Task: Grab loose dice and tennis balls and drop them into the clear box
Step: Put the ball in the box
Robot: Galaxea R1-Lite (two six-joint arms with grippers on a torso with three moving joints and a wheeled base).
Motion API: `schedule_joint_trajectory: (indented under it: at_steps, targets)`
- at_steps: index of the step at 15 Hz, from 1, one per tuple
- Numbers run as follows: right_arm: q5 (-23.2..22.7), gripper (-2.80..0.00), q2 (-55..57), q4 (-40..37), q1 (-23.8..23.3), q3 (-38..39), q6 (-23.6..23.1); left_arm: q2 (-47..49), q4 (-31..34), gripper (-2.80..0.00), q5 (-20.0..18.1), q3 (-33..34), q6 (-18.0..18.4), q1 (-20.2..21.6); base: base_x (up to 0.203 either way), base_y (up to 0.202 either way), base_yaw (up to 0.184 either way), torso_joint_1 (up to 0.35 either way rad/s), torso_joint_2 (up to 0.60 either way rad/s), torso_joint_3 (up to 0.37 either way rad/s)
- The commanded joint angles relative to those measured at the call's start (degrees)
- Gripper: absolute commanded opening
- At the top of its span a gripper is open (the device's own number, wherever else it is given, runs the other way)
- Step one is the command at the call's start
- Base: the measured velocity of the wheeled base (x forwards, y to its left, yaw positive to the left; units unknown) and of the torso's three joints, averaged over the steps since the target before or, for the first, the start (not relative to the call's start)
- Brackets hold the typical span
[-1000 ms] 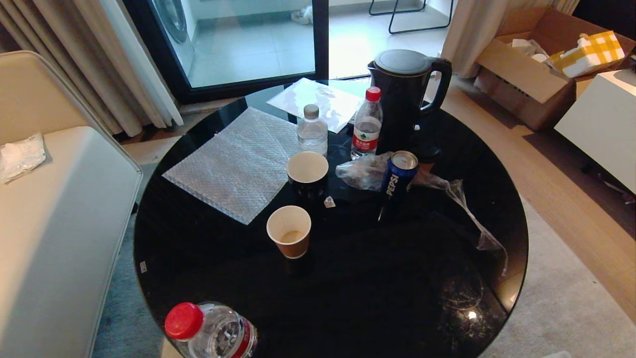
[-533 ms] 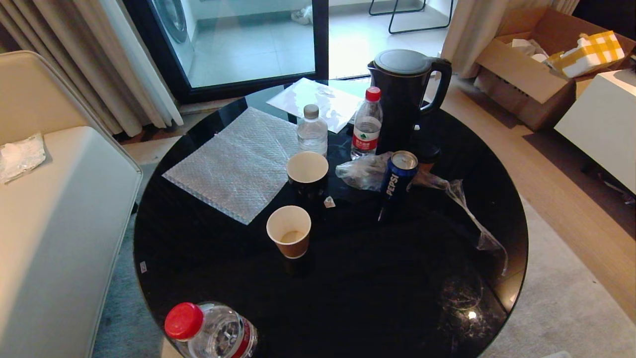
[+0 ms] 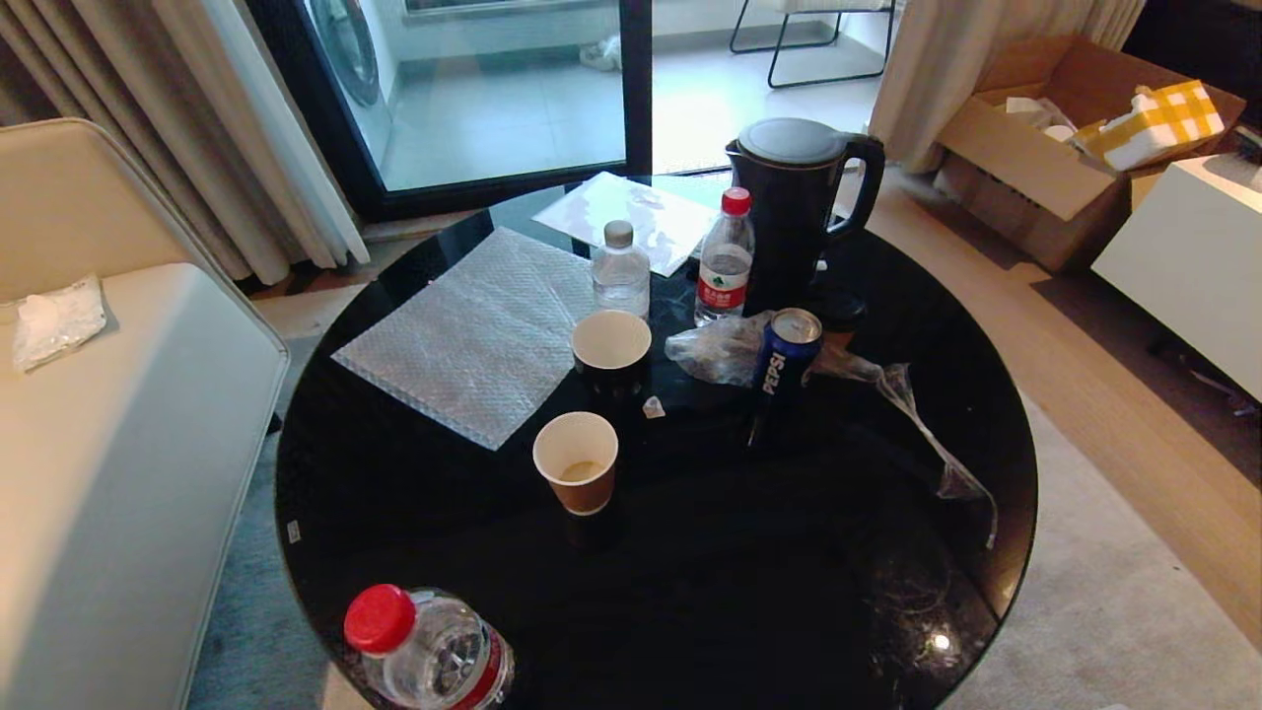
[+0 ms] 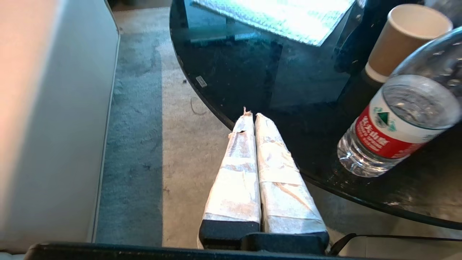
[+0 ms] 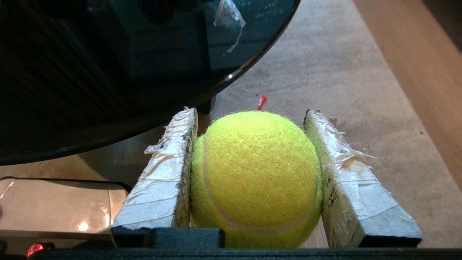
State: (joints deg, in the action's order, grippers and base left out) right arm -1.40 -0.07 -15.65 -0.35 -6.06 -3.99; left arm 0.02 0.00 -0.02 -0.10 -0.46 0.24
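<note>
A fuzzy yellow-green tennis ball [image 5: 254, 177] fills the right wrist view, pressed between two taped fingers. My right gripper [image 5: 251, 112] is shut on it, hanging beside the near rim of the black round table [image 5: 108, 72], above the carpet. My left gripper [image 4: 252, 116] is shut with nothing in it, its taped fingers pressed together at the table's near left edge. Neither gripper appears in the head view. The dice and the clear box are out of view.
The black glass table [image 3: 789, 611] carries a kettle [image 3: 799, 212], water bottles [image 3: 725, 256], two paper cups [image 3: 577, 461], a Pepsi can [image 3: 784, 353], bubble wrap [image 3: 483, 330] and plastic film. One bottle [image 3: 424, 651] stands at the near edge. A sofa [image 3: 108, 444] lies left, a cardboard box [image 3: 1065, 138] far right.
The whole head view has shifted: the table and its things sit slightly lower and look a little smaller, so the camera has moved. Nothing on the table has moved.
</note>
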Motion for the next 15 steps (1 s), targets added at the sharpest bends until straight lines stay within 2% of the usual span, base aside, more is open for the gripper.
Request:
schedule_joint_trajectory:
  at_steps: [1,4,11,15]
  targets:
    - [-0.08,-2.8,0.07,-0.08,0.0,-0.01,-0.06,-0.02,0.0,-2.8,0.02,0.01,-0.06,0.02,0.0,0.0,0.0,-0.001,0.0,0.192]
    - [0.0,-2.8,0.07,-0.08,0.0,-0.01,-0.06,-0.02,0.0,-2.8,0.02,0.01,0.11,0.02,0.0,0.0,0.0,0.0,0.0,0.138]
    - [0.0,-2.8,0.07,-0.08,0.0,-0.01,-0.06,-0.02,0.0,-2.8,0.02,0.01,0.02,0.02,0.0,0.0,0.0,0.001,0.0,0.011]
    - [-0.01,-2.8,0.07,-0.08,0.0,-0.01,-0.06,-0.02,0.0,-2.8,0.02,0.01,0.02,0.02,-0.165,0.0,-0.001,0.002,0.0,0.003]
